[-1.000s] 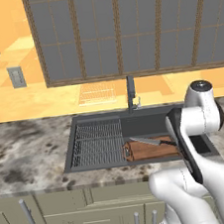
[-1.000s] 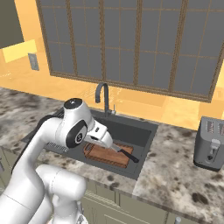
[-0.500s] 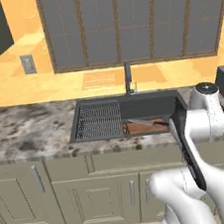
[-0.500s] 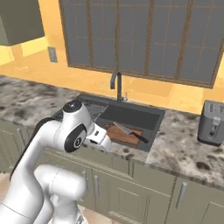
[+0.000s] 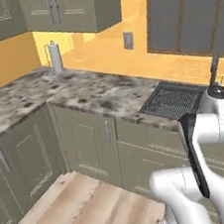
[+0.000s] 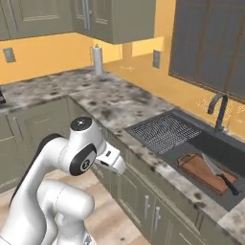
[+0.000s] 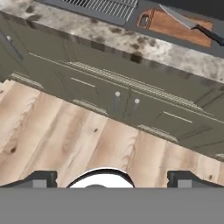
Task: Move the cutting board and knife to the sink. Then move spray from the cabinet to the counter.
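The reddish-brown cutting board (image 6: 203, 172) lies flat in the dark sink (image 6: 210, 143), beside its wire rack (image 6: 165, 131). The knife (image 6: 220, 173) rests on the board, its black handle toward the board's right end. In the hand view, board (image 7: 175, 26) and knife (image 7: 186, 22) sit at the top, beyond the counter (image 7: 131, 41). My gripper (image 7: 112, 180) is open and holds nothing; it hangs low in front of the base cupboards, away from the sink. The olive wall cabinet (image 5: 70, 9) (image 6: 110, 19) has its doors shut, so the spray is hidden.
A paper towel roll (image 5: 54, 56) (image 6: 97, 58) stands at the counter's corner (image 5: 81, 88). Low cupboard doors with short handles (image 7: 127, 103) face the hand. Wooden floor (image 5: 81, 208) lies in front of them. A dark faucet (image 6: 220, 110) rises behind the sink.
The base has driven back and turned left, so the whole picture shifted: the sink now sits to the right, and the corner counter and wall cabinets have come into view. Board and knife stay in the sink.
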Motion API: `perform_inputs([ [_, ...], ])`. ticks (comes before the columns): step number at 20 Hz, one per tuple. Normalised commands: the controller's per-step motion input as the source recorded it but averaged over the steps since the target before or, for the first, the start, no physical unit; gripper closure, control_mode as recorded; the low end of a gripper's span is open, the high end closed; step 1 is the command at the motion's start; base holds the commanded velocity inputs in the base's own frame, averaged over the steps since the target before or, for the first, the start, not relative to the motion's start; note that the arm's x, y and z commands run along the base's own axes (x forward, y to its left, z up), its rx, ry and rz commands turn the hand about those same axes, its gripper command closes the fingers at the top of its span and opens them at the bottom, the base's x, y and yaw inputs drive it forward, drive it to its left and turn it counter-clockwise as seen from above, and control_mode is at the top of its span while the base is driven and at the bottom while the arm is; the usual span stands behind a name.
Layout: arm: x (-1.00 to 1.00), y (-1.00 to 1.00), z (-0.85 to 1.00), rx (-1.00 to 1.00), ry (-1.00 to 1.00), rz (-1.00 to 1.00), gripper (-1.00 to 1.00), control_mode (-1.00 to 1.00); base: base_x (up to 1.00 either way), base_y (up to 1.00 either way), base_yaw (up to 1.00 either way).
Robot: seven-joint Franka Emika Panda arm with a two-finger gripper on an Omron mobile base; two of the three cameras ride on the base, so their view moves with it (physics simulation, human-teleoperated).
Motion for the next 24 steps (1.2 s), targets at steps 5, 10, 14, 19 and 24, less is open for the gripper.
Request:
perform_inputs([
  [5, 0.0, 0.0, 0.0, 0.0, 0.0, 0.0, -1.0, 1.0, -0.06, 0.0, 1.0],
  [10, 0.0, 0.0, 0.0, 0.0, 0.0, 0.0, -1.0, 1.0, -0.06, 0.15, 0.96],
  [14, 0.0, 0.0, 0.0, 0.0, 0.0, 0.0, -1.0, 1.0, 0.07, 0.51, 0.56],
  [19, 0.0, 0.0, 0.0, 0.0, 0.0, 0.0, -1.0, 1.0, 0.56, 0.7, 0.03],
  [24, 0.0, 0.0, 0.0, 0.0, 0.0, 0.0, -1.0, 1.0, 0.78, 0.59, 0.0],
])
